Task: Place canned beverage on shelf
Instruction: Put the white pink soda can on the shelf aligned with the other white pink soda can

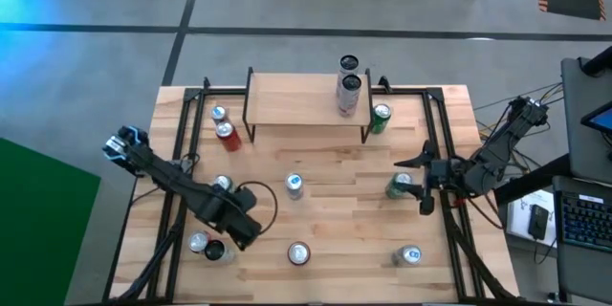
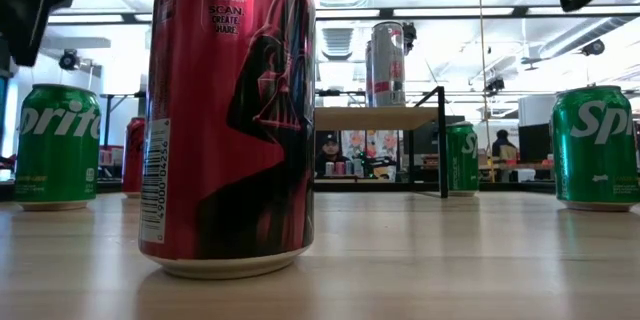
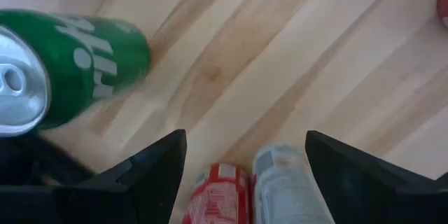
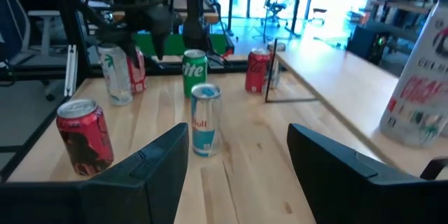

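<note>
Two silver cans already on shelf, rest scattered on table. Left gripper spread above red can and pale can standing touching: risk of knocking neighbour. Right gripper spread, empty, beside green can.

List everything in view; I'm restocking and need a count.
shelf: one, light wood, table's far edge
slim cans: two, silver, shelf's right end
Sprite cans: three, green, spread over table
red cans: three, red, left and front
silver cans: two, silver, left side
Red Bull can: one, blue-silver, centre
left claw: one, black, open above a red and a silver can
right claw: one, black, open, right side
</note>
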`<state>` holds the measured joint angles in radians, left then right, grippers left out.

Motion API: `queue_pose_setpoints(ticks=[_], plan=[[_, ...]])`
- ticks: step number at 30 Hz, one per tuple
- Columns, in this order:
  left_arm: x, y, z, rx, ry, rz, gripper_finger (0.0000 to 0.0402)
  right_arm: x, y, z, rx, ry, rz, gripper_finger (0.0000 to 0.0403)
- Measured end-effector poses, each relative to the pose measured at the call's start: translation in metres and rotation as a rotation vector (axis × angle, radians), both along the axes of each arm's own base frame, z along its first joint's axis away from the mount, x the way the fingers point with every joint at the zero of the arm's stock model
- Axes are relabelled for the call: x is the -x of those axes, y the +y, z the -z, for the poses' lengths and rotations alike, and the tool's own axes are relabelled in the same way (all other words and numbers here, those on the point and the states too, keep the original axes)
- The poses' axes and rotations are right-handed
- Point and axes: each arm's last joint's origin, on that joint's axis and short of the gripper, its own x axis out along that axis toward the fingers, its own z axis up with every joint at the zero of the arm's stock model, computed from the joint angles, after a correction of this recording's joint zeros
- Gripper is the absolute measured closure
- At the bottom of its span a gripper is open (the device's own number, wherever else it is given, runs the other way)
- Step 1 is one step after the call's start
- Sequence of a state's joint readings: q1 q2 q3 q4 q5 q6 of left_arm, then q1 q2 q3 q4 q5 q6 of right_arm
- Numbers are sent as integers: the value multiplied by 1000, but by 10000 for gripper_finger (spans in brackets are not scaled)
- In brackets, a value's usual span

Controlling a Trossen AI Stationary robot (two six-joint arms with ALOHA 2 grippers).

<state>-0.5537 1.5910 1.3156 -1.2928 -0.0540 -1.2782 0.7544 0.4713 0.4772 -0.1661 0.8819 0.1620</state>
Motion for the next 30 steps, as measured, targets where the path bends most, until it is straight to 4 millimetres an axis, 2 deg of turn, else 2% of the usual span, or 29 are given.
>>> queue_pose_setpoints(ticks=[8,13,23,30], plan=[[-21,-14,-25,129,-6,-42,123,3,-2,-15,51,-27,-10,170],[-24,-23,-39,189,-13,-99,101,3,-3,-19,94,-30,-15,170],[-6,-36,-32,170,92,-130,27,7,-6,-22,97,-47,-16,170],[3,-50,-26,177,103,-88,33,6,-6,-21,88,-40,-14,170]])
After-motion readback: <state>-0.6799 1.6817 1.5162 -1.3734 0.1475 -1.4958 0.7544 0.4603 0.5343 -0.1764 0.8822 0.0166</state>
